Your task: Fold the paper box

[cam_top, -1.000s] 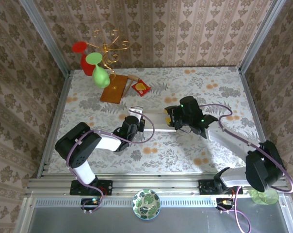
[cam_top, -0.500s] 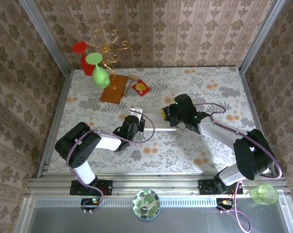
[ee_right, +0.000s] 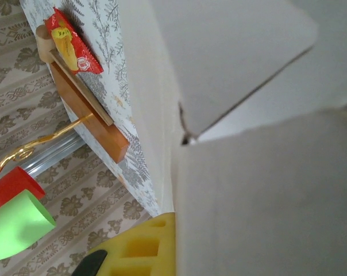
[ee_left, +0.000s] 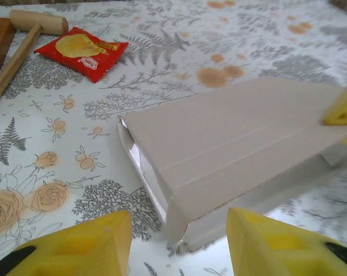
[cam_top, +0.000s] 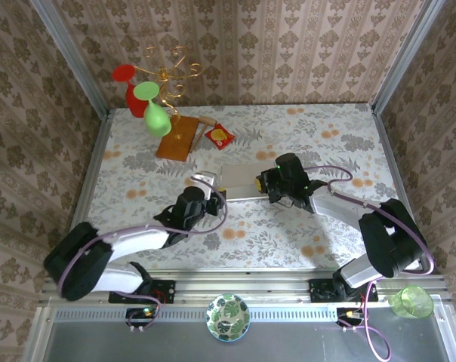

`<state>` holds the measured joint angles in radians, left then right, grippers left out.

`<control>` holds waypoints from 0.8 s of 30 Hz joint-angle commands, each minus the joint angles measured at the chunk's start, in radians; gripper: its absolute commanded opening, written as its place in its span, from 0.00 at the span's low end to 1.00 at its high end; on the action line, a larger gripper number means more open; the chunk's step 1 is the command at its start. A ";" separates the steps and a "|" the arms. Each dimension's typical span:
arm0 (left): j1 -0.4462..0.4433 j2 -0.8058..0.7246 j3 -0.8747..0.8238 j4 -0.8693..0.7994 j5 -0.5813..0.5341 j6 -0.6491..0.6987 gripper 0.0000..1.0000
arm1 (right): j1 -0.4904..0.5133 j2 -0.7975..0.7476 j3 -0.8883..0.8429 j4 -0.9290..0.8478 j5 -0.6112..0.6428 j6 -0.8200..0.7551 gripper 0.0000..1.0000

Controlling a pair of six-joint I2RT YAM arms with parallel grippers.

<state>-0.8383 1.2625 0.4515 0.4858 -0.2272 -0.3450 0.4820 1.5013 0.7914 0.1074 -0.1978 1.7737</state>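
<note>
The paper box (cam_top: 240, 183) lies partly folded in the middle of the table, an off-white cardboard piece with creases. In the left wrist view its top panel (ee_left: 236, 135) slopes up and away, and its near corner sits just beyond my fingers. My left gripper (cam_top: 213, 197) is open at the box's left end, its yellow fingers (ee_left: 76, 247) spread with nothing gripped. My right gripper (cam_top: 264, 183) is at the box's right end, shut on a cardboard flap (ee_right: 265, 207), with one yellow finger (ee_right: 145, 247) pressed against it.
At the back left are a brown wooden board (cam_top: 179, 137), a wooden mallet (ee_left: 24, 37) and a red snack packet (cam_top: 219, 136). Red and green ornaments on a gold stand (cam_top: 156, 105) rise behind them. A patterned bowl (cam_top: 227, 317) and a green cup (cam_top: 411, 303) sit on the near rail.
My left gripper has let go of the box, opened and drawn back a little toward me. My right gripper has closed on the box's right end.
</note>
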 commanded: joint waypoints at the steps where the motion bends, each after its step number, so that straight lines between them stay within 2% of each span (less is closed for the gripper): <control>1: 0.011 -0.146 -0.011 -0.173 0.096 -0.124 0.48 | -0.015 0.022 -0.016 -0.020 -0.016 -0.060 0.00; 5: 0.122 -0.248 0.038 -0.336 0.193 -0.273 0.52 | -0.030 0.047 -0.011 -0.020 -0.061 -0.106 0.00; 7: 0.218 -0.213 0.095 -0.414 0.302 -0.354 0.51 | -0.038 0.060 -0.013 -0.023 -0.082 -0.140 0.00; 10: 0.311 -0.088 0.188 -0.459 0.461 -0.431 0.50 | -0.051 0.074 -0.014 -0.029 -0.100 -0.199 0.00; 12: 0.327 -0.002 0.244 -0.448 0.533 -0.455 0.48 | -0.064 0.088 -0.023 -0.005 -0.121 -0.224 0.00; 16: 0.326 0.155 0.327 -0.423 0.599 -0.511 0.47 | -0.090 0.125 -0.030 0.026 -0.169 -0.276 0.00; 24: 0.320 0.339 0.415 -0.390 0.579 -0.514 0.47 | -0.133 0.191 -0.049 0.071 -0.253 -0.335 0.00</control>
<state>-0.5163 1.5654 0.8200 0.0929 0.3275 -0.8436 0.3607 1.6585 0.7635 0.1879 -0.4072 1.4982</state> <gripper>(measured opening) 0.468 0.065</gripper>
